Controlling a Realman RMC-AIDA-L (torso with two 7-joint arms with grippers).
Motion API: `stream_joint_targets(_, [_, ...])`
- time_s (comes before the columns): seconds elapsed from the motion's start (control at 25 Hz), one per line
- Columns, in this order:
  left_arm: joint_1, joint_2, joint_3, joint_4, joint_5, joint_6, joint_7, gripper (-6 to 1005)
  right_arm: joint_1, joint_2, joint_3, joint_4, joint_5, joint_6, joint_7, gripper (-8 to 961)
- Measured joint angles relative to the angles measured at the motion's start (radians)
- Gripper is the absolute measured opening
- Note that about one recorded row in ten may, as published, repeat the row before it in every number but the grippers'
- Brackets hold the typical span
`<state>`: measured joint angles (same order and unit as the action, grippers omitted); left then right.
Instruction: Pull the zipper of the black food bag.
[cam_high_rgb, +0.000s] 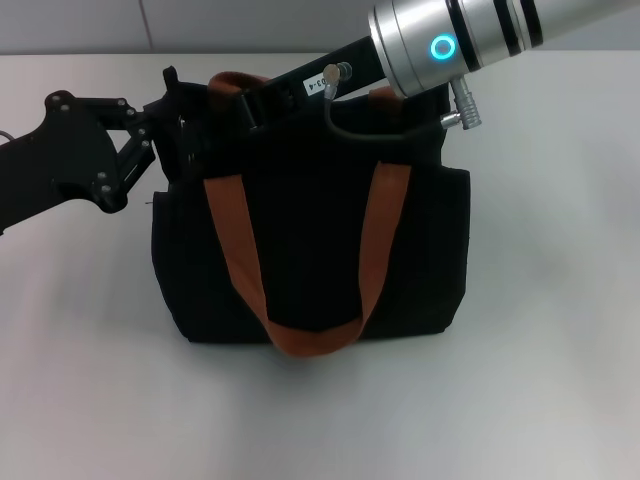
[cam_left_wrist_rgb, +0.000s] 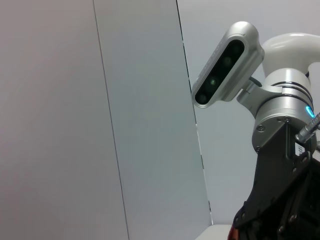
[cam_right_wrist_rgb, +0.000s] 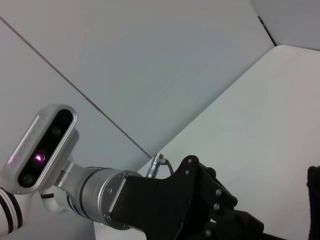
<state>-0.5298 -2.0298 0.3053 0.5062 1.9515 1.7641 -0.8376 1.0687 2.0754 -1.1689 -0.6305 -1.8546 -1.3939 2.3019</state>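
Black boxy fabric food bag (cam_high_rgb: 310, 250) with rust-brown webbing straps stands mid-table (cam_high_rgb: 80, 400). At its far-left top corner the left gripper (cam_high_rgb: 185, 125) grips the fabric. The right gripper (cam_high_rgb: 255, 100) reaches over the far top edge, grip unclear. The zipper is hidden.

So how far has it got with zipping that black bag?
Both arms have reached the black food bag: the left claw is at its top left corner, the right claw over the top edge. The zipper itself is hidden behind them, so how far it has been pulled cannot be seen.
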Motion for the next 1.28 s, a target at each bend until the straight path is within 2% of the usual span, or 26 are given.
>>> stream_joint_targets(1.16, [-0.002,-0.003,0.000,0.000,-0.001,0.015,-0.005,101,-0.005,0.002,0.001,0.000,-0.001,0.004,-0.025,166])
stream_joint_targets(1.28, [-0.001,-0.004,0.000,0.000,-0.002,0.015,-0.005,102,-0.006,0.002,0.000,0.000,-0.001,0.006,-0.032,123])
